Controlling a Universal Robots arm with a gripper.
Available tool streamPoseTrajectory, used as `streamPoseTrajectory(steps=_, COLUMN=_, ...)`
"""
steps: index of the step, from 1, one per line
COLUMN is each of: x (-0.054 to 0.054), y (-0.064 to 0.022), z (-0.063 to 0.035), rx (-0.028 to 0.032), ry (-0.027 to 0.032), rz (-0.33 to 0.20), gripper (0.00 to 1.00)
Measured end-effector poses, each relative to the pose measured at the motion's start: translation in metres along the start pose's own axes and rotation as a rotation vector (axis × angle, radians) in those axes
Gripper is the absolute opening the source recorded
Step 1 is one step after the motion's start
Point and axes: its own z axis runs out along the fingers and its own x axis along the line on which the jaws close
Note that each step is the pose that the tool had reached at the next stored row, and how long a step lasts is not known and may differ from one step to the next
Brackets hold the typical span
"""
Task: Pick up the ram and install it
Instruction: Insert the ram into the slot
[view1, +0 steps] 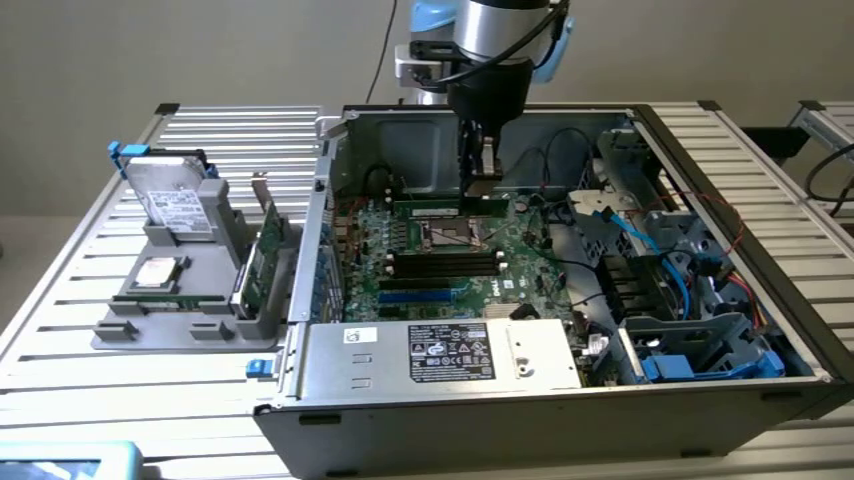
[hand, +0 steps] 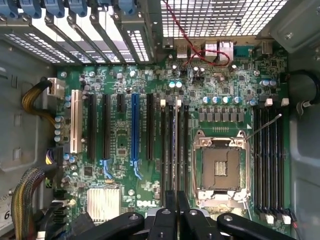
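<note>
The ram (view1: 447, 208) is a long, thin green stick held level and on edge inside the open computer case. My gripper (view1: 478, 186) comes straight down from above and is shut on the ram's top edge near its middle. The stick hangs above the green motherboard (view1: 400, 270), close to the CPU socket (view1: 451, 236). In the wrist view the black fingers (hand: 165, 220) are pressed together over a bank of black memory slots (hand: 167, 150) beside the CPU socket (hand: 220, 167). A second bank of slots (hand: 270, 160) lies on the socket's other side.
A grey tray (view1: 160, 325) at the exterior view's left carries a hard drive (view1: 174, 200), a CPU (view1: 158, 270) and a green expansion card (view1: 267, 250). A power supply (view1: 441, 352) fills the case front. Blue and black cables (view1: 641, 250) crowd the case's right.
</note>
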Motion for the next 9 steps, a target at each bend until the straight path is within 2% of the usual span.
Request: streamPoseTrajectory(steps=9, x=-0.001, y=-0.0006, z=0.0136, rx=0.0000, ry=0.0013, rz=0.000, gripper=0.13)
